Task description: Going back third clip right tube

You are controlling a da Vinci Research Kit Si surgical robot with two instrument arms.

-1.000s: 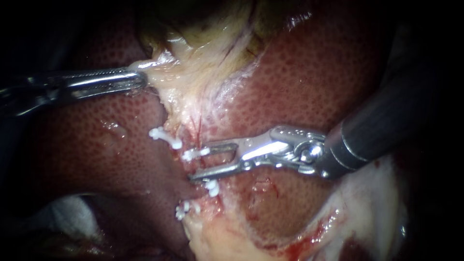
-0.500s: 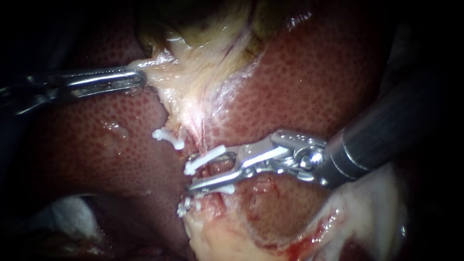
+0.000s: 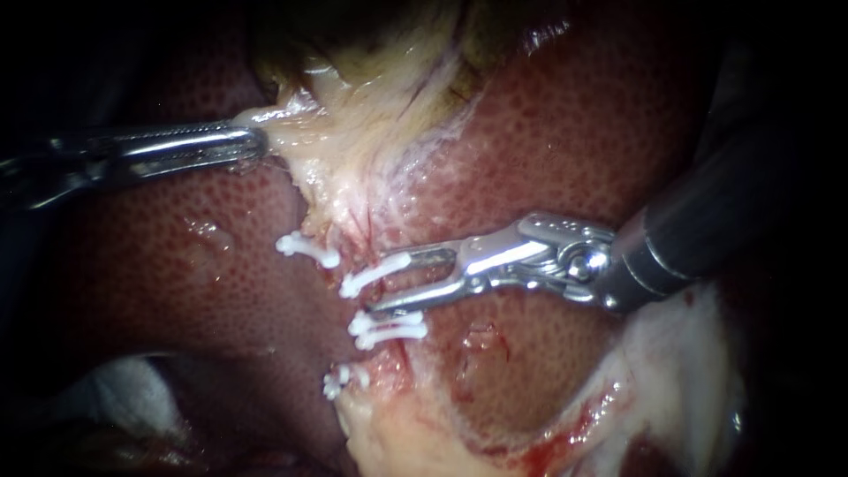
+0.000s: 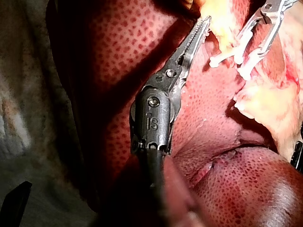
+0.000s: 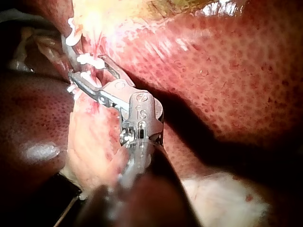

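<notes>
First, liver: dark red and speckled, it fills the field and carries everything else.
Pale tissue: a yellow-white sheet hangs from the liver's upper edge and narrows downward towards the middle.
Right instrument: its shaft enters from the right edge. The jaws stand clearly apart and grip nothing, with bare tissue showing in the gap. The upper jaw's tip meets the end of the second clip. The lower jaw lies just above the third clip and does not hold it.
Left instrument: it comes in from the left edge, with its jaws together and clamped on the outer corner of the pale tissue.
Tube: a thin reddish strand runs down from the pale tissue, between the liver's lobes.
Second clip: white, set slantwise across the tube.
Third clip: white, lying across the tube just under the second.
Other clips: one lies up beside the tube, and one is lowest, near the pale lower edge.
</notes>
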